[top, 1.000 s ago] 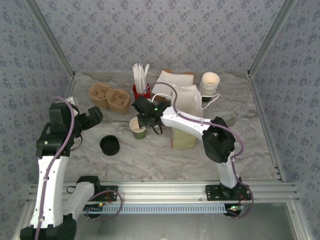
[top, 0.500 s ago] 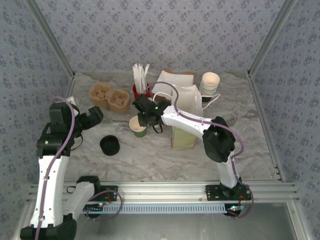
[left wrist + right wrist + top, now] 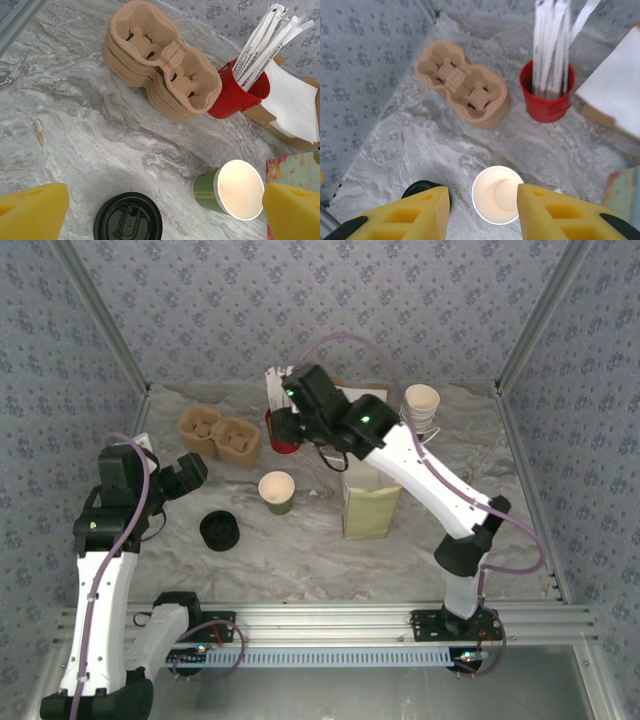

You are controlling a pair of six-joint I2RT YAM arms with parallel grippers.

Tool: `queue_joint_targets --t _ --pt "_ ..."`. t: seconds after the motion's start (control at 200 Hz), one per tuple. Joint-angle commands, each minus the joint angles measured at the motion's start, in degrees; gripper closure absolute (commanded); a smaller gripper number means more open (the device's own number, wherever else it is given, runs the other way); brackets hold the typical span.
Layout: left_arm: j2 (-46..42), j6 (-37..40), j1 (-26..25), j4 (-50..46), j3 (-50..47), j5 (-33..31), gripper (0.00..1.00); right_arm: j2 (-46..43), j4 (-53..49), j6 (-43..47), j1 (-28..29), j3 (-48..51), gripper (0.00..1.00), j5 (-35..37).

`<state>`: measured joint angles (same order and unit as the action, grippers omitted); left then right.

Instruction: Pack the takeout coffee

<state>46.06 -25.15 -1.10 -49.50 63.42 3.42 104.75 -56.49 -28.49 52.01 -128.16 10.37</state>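
Takeout coffee cup (image 3: 277, 493): a small green paper cup standing upright on the tabletop (image 3: 330, 560), just left of centre in the top view. Its mouth is open and the pale inside shows.
Black lid (image 3: 220, 530): off the cup, lying flat on the tabletop to the cup's lower left, near it but apart.
Right claw (image 3: 285, 425): raised in the upper middle of the top view, over the red cup (image 3: 281, 443), and apart from the green cup. In the right wrist view its yellow fingers (image 3: 405, 217) are part open and released, with the cup low in the frame between them.
Left claw (image 3: 185, 472): at the left of the top view, above the lid. It is released, with one yellow finger in each bottom corner of the left wrist view.
Paper bag (image 3: 370, 502): upright just right of the cup, with a gap between them.
Cup carriers (image 3: 220, 435): a brown stack at upper left, just beside the red cup of white sticks.
White cups (image 3: 420, 405): a stack at upper right, behind the bag.
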Motion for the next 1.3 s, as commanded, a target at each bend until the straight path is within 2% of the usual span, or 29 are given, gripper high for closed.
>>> queue_joint_targets --t 0.0,0.145,0.325,0.445,0.71,0.875,0.979,1.049,1.199,1.294 --pt "-0.92 0.09 0.37 0.02 1.92 0.28 0.01 -4.52 -8.44 2.92 -2.05 -1.77 0.59 5.19" --pt "-0.85 -0.06 0.33 0.28 1.60 0.44 0.01 -10.48 -13.03 2.63 -7.59 2.01 0.59 7.04" --pt "-0.52 -0.08 0.31 0.79 1.18 0.85 0.01 -20.42 -12.92 1.18 -16.28 16.12 0.53 8.35" --pt "-0.07 0.01 0.33 0.90 1.25 0.89 0.01 -24.72 -12.68 0.33 -20.99 24.21 0.48 5.98" --pt "0.69 -0.29 0.28 1.89 0.91 2.01 0.01 -27.87 -7.62 -0.80 -26.34 37.60 0.39 0.95" --pt "0.72 -0.35 0.26 1.96 0.72 2.47 0.01 -27.37 -2.05 -0.34 -28.92 41.37 0.40 -4.05" --pt "0.65 -0.25 0.35 1.81 0.67 2.49 0.01 -26.25 -0.24 -0.11 -29.21 42.36 0.43 -5.52" --pt "0.65 -0.34 0.30 1.86 0.74 2.50 0.01 -25.05 -0.11 0.05 -29.68 42.26 0.49 -6.69" --pt "0.62 -0.14 0.25 1.95 0.52 2.64 0.01 -24.50 1.06 0.67 -30.97 42.72 0.74 -6.50" --pt "0.79 -0.08 0.26 2.12 0.39 2.72 0.01 -24.47 1.91 1.21 -32.07 42.40 0.85 -6.30"
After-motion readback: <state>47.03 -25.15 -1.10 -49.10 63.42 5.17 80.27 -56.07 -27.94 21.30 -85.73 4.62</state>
